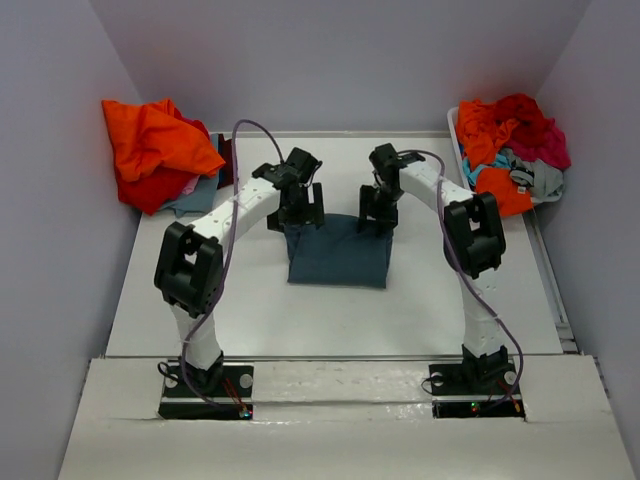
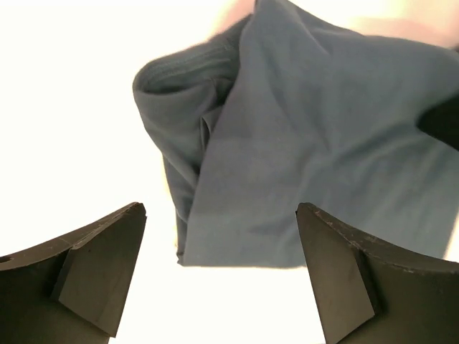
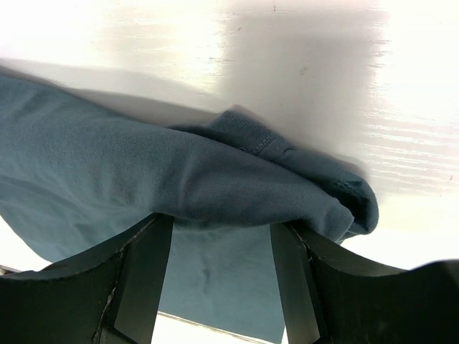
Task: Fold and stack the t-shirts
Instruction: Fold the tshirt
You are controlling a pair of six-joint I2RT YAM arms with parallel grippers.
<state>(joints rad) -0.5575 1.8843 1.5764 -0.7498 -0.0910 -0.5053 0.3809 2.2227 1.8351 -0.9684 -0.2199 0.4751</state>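
Slate-blue t-shirt [image 1: 338, 258] spread on white surface [image 1: 250, 320], lying between both claws and on near side of them. Left claw [image 2: 220, 211]: jaws spread wide, nothing held; shirt's folded edge just ahead of it, not touched. Right claw [image 3: 222, 223]: jaws part open at thick fold of same shirt, fold raised off surface, shadow under it. Orange-red shirt heap [image 1: 155, 150] well out left of left claw. Mixed-colour heap [image 1: 510, 150] well out right of right claw.
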